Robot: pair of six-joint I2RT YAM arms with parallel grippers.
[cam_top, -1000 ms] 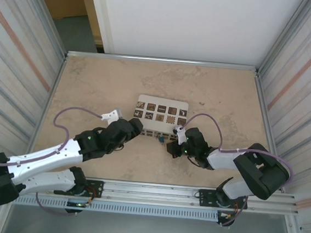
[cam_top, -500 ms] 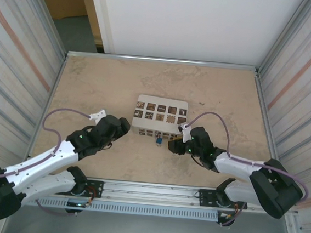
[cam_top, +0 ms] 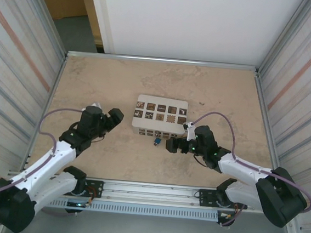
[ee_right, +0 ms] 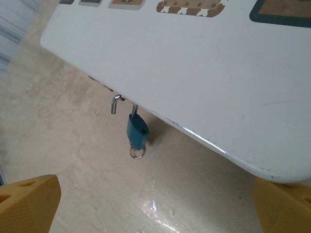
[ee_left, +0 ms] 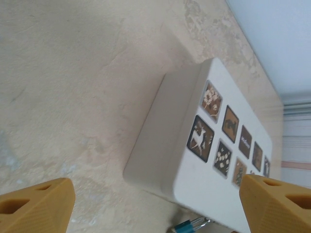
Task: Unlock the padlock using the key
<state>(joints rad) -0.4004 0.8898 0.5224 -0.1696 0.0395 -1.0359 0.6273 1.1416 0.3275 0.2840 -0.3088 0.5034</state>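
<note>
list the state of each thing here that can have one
blue padlock, unlocked, at the box's front edge
shackle, open, one end free of the body
key ring, at the padlock's bottom end
white box, lid shut
left tool, open, empty
right tool, open, empty

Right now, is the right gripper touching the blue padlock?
Apart. In the right wrist view, bare table separates the padlock from both fingers of the open right gripper.
</note>
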